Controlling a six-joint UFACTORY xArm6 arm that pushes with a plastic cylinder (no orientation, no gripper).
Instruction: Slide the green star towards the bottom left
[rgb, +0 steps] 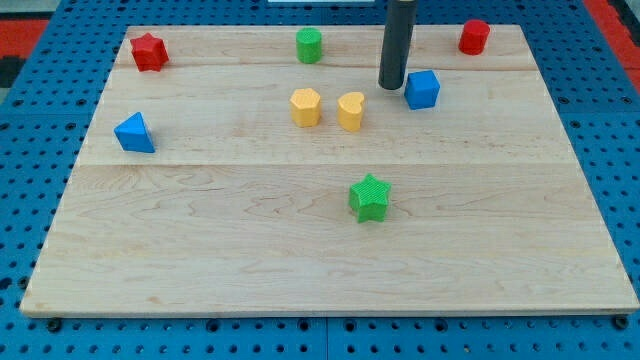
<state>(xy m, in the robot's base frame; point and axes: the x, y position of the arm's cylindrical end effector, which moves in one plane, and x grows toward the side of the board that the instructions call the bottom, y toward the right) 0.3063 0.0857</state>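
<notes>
- My tip is the lower end of a straight dark rod that enters from the view's top and stands nearly upright; it has no fingers, so nothing is held.
- The tip rests just left of the blue cube and up-right of the yellow heart.
- A yellow hexagon sits just left of the heart.
- The green star lies well below the tip, near the middle of the table, untouched.
- Farther out: green cylinder, red cylinder, red star, blue triangle.
</notes>
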